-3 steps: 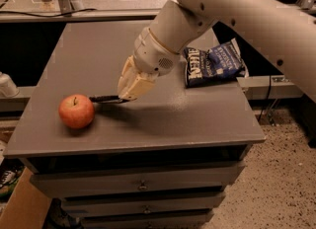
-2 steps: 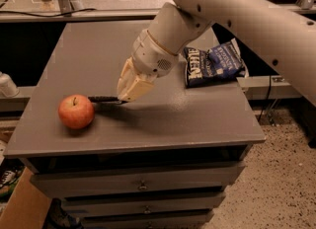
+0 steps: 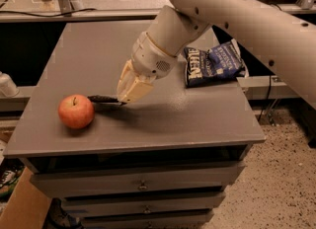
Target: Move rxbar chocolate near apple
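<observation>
The apple (image 3: 76, 111), red-orange with a short stem, sits near the front left of the grey cabinet top (image 3: 197, 119). The rxbar chocolate (image 3: 102, 99), a thin black bar, lies low just right of the apple, its left end almost touching it. My gripper (image 3: 126, 96), cream-coloured at the end of the white arm, is opening at the bar's right end and releasing it at the table surface.
A crinkled blue chip bag (image 3: 213, 64) lies at the right rear of the top. The cabinet has drawers (image 3: 143, 185) below. A cardboard box (image 3: 19, 208) stands on the floor at the lower left.
The gripper has stayed in place with the bar. The apple and chip bag have not moved.
</observation>
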You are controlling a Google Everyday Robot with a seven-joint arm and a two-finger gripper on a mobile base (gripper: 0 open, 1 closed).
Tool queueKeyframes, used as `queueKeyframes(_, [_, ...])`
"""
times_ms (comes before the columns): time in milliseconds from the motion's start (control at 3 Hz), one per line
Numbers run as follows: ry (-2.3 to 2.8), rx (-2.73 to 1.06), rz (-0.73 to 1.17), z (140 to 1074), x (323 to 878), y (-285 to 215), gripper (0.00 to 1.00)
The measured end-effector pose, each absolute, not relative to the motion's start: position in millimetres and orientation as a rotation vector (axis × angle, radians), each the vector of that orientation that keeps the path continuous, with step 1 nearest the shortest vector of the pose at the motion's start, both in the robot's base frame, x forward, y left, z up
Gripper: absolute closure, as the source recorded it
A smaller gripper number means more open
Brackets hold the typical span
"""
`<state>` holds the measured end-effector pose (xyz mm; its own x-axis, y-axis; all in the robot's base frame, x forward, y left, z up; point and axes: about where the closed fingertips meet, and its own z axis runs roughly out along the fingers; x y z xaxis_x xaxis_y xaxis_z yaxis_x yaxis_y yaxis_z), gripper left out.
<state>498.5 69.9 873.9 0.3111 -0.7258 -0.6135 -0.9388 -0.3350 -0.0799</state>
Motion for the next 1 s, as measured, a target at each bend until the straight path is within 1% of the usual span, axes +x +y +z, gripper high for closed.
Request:
queueKeyframes(667, [1.49,-2.15,0.679,872.9,497.2,68.5,0.14])
queueKeyframes(1000, [1.496,-2.145,0.679,873.1,497.1,68.2,0.0])
